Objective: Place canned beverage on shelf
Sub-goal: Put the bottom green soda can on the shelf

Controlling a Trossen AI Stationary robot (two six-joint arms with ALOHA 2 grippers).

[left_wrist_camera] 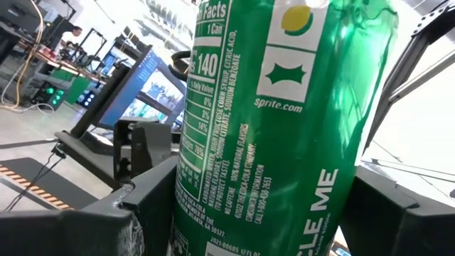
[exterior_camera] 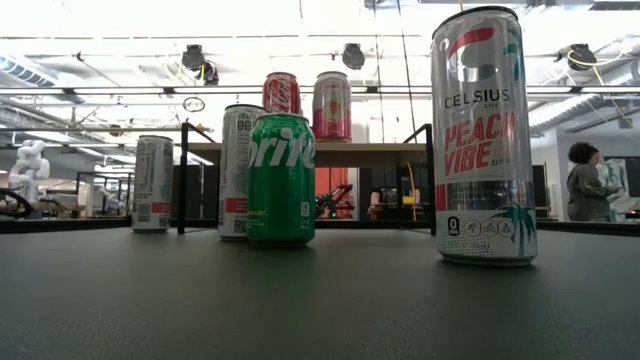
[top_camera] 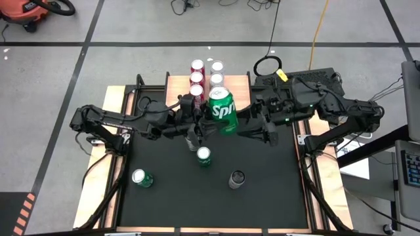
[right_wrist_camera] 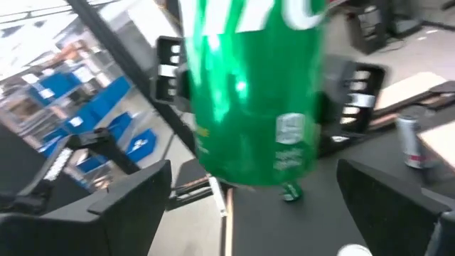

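A green Sprite can (top_camera: 221, 110) hangs high above the black mat (top_camera: 275, 190), between my two arms. My left gripper (top_camera: 207, 119) reaches it from the left and is shut on it. In the left wrist view this can (left_wrist_camera: 277, 121) fills the picture. My right gripper (top_camera: 252, 122) stands open at the can's right side, and its fingers (right_wrist_camera: 135, 203) are spread wide and clear of the can (right_wrist_camera: 249, 107). At the far side, the wooden shelf (top_camera: 233, 80) bears several upright cans (top_camera: 197, 66). My left gripper pinches the can's side wall (left_wrist_camera: 186, 213) between its two fingers (left_wrist_camera: 131, 220), one on each opposite side. The fingers come from the table's left, nearly level. The can is lifted clear of the mat and tilted, its top toward the far edge.
Loose cans stand on the mat: a green one (top_camera: 204, 156) below the held can, another green one (top_camera: 142, 177) near left, a dark-topped one (top_camera: 237, 178) near right. In the low view a tall Celsius can (exterior_camera: 485, 140) stands close. The shelf top (exterior_camera: 360, 149) shows behind.
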